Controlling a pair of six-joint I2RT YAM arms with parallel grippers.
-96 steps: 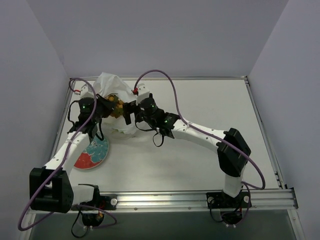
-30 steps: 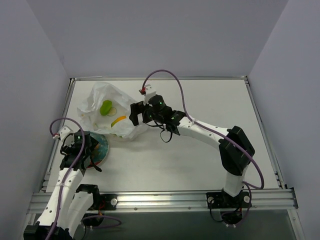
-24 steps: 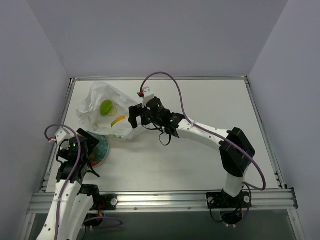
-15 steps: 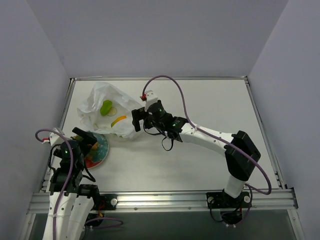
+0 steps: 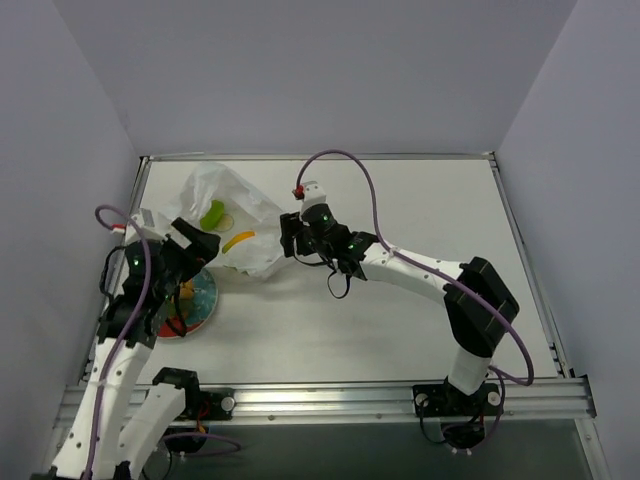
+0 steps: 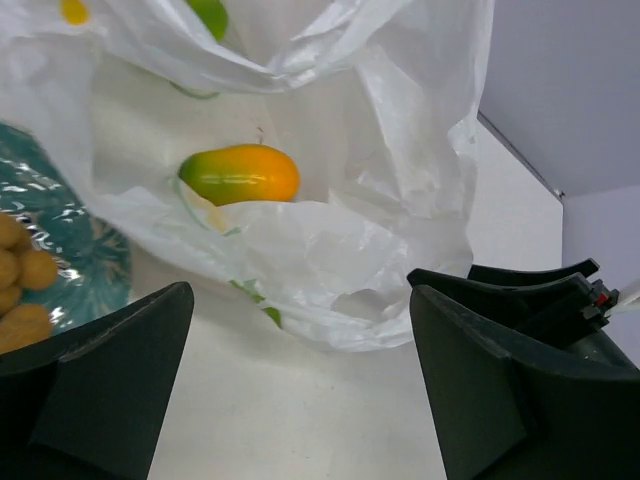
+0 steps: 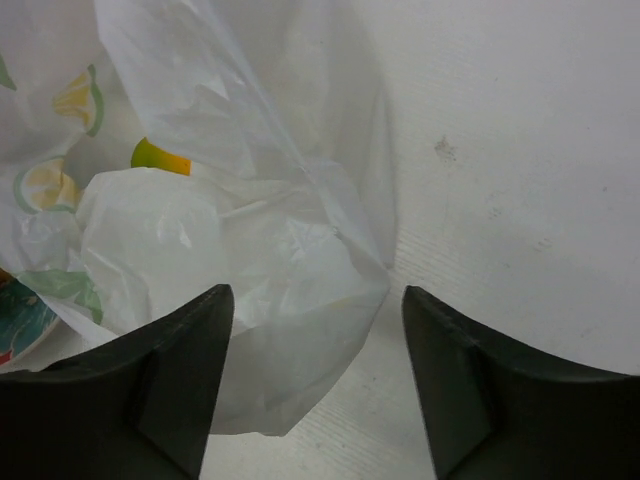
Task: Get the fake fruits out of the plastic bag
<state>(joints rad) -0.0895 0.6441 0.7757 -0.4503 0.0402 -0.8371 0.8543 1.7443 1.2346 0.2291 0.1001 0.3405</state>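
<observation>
The white plastic bag lies crumpled at the back left. Through it show a lime green fruit and a yellow-orange mango-shaped fruit; the left wrist view shows that mango-shaped fruit inside the bag's folds. A knobbly tan-yellow fruit lies on the plate. My left gripper is open just in front of the bag, with nothing between its fingers. My right gripper is open at the bag's right corner, which lies between its fingers unpinched.
The teal plate with a red near side sits beside the bag's near left edge, under my left arm. The table's raised edge runs close behind the bag. The two grippers face each other across the bag's front.
My left gripper has risen from the plate and swung back toward the bag's front. My right gripper has shifted slightly right along the bag's corner, and its jaws have narrowed.
</observation>
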